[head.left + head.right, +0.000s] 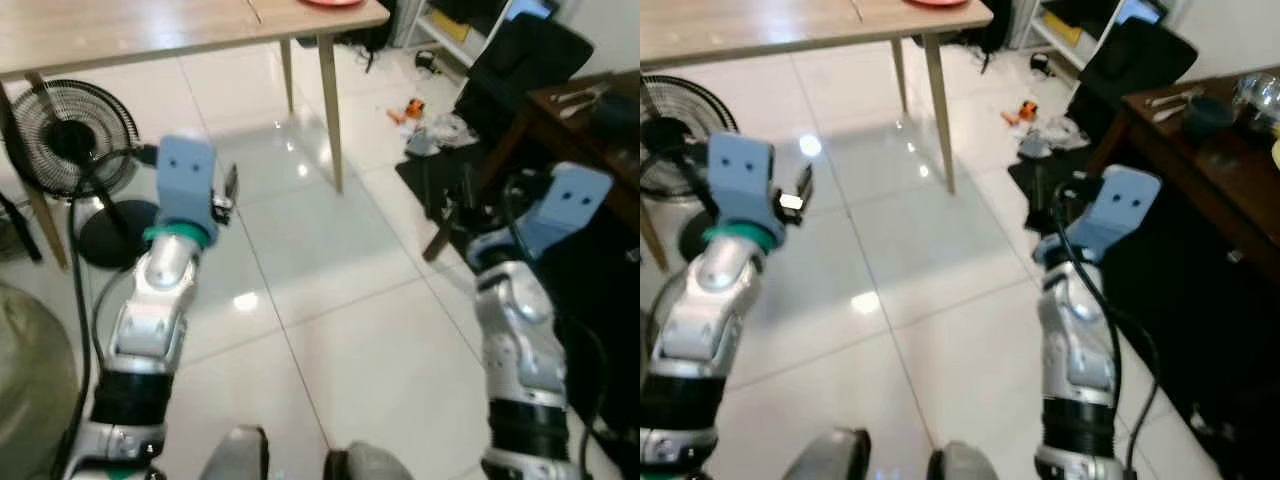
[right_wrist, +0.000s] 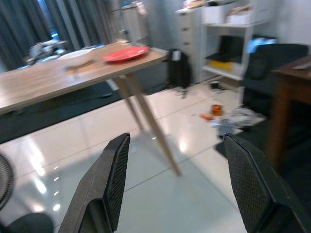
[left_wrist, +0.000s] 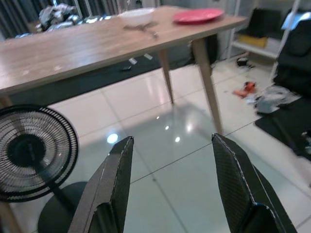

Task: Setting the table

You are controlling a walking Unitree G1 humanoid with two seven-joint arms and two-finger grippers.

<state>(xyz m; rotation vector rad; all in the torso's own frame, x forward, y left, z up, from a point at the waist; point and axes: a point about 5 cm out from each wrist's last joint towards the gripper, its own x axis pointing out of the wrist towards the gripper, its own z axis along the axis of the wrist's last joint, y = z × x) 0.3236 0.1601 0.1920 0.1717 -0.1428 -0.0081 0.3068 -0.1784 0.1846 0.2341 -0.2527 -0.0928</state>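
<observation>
A light wooden table (image 3: 73, 48) stands ahead, across the tiled floor. On its far end lie a red plate (image 3: 198, 15) and a white bowl (image 3: 137, 16), with some cutlery (image 3: 146, 30) beside the bowl. My left gripper (image 3: 171, 141) is raised at mid height, open and holding nothing, pointing toward the table. My right gripper (image 2: 177, 138) is also open with nothing in it, and the red plate (image 2: 125, 53) lies beyond it. Both silver arms reach forward over the floor, well short of the table.
A black standing fan (image 1: 70, 130) sits by the table's left legs. A dark wooden sideboard (image 1: 1210, 130) with cutlery and a bowl on it runs along the right. A black chair (image 1: 520, 60) and loose clutter (image 1: 410, 110) lie ahead on the right. White tiled floor (image 1: 330, 260) lies between.
</observation>
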